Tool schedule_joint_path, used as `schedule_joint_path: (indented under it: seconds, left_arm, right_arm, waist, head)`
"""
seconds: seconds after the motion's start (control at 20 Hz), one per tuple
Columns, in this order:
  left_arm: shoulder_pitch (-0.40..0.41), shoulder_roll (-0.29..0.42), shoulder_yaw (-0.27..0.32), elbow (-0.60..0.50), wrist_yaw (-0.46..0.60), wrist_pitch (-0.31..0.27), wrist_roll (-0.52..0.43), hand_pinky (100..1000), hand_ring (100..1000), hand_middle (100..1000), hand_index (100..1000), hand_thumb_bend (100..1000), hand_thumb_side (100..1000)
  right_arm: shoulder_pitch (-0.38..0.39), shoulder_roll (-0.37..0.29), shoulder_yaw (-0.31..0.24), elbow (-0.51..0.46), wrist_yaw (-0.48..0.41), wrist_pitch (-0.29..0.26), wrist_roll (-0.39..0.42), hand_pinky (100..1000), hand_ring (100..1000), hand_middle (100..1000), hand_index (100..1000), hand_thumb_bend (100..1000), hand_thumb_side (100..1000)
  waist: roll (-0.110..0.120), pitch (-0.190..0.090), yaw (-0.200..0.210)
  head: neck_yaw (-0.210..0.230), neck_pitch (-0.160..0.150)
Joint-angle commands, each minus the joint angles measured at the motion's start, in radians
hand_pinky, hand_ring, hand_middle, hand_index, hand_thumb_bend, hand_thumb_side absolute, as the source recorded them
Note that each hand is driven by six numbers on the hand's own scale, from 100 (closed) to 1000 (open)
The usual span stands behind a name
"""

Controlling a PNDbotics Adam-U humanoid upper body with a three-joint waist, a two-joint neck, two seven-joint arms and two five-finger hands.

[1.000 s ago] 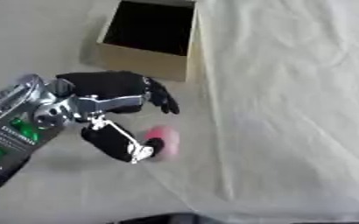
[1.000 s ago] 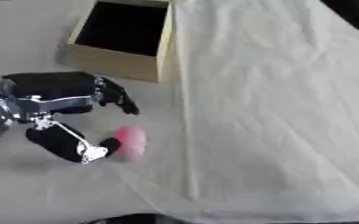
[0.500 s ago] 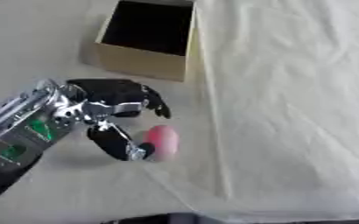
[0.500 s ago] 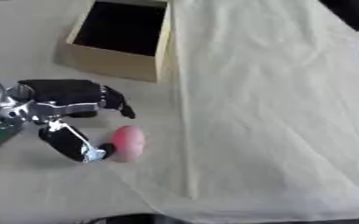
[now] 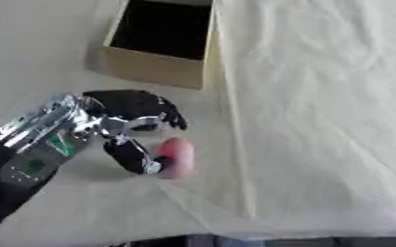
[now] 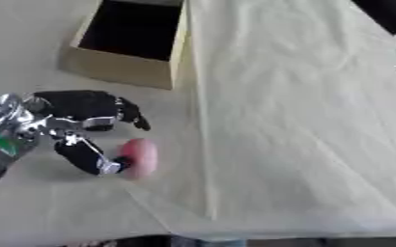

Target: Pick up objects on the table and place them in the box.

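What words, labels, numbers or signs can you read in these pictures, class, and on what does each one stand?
None can be read.
The box shows plain sides with no print.
The pink object bears no marking.
The green patch on the left arm, behind the left hand, may carry marks, but they are too blurred to read.
The cloth is plain.

No text, label or number is readable
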Motion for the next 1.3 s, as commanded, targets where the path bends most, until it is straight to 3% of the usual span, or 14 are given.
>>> schedule_joint_path:
  seconds: [0.05,0.35,0.6,0.65,1.0,1.3]
  left_arm:
    - [-0.009,0.0,-0.002,0.009,0.003,-0.017,0.008,776,802,756,865,263,295]
    - [-0.006,-0.004,-0.011,0.026,-0.005,-0.038,0.029,710,723,649,808,236,239]
    - [-0.001,0.019,-0.002,-0.039,-0.039,-0.059,0.09,666,672,609,780,160,205]
    - [0.001,0.023,-0.001,-0.052,-0.037,-0.059,0.095,629,639,585,757,108,195]
    - [0.007,0.042,0.012,-0.108,0.025,-0.019,0.096,530,571,543,708,100,181]
    - [-0.008,0.077,0.072,-0.219,0.062,0.034,0.086,485,548,540,690,100,217]
  right_arm:
    - [-0.008,-0.015,-0.018,-0.015,-0.007,0.005,-0.003,904,776,706,835,100,874]
    - [-0.007,-0.011,-0.022,-0.015,-0.007,0.008,-0.007,904,775,703,834,100,876]
    - [-0.004,-0.011,-0.021,-0.015,-0.01,0.012,-0.007,904,774,701,835,100,882]
    - [-0.003,-0.009,-0.022,-0.015,-0.011,0.013,-0.007,904,774,701,835,100,882]
    - [0.003,-0.008,-0.025,-0.015,-0.016,0.019,-0.009,904,773,698,835,100,884]
    - [0.003,-0.009,-0.026,-0.015,-0.018,0.024,-0.01,904,773,696,835,100,885]
  waist:
    - [-0.001,-0.015,-0.001]
    - [-0.002,-0.014,-0.002]
    - [0.0,-0.015,0.001]
    - [0.001,-0.015,0.002]
    - [0.002,-0.017,0.004]
    - [0.003,-0.017,0.011]
  head:
    - [0.005,0.004]
    - [0.004,0.003]
    - [0.002,0.005]
    - [0.003,0.005]
    - [0.0,0.004]
    - [-0.003,0.0]
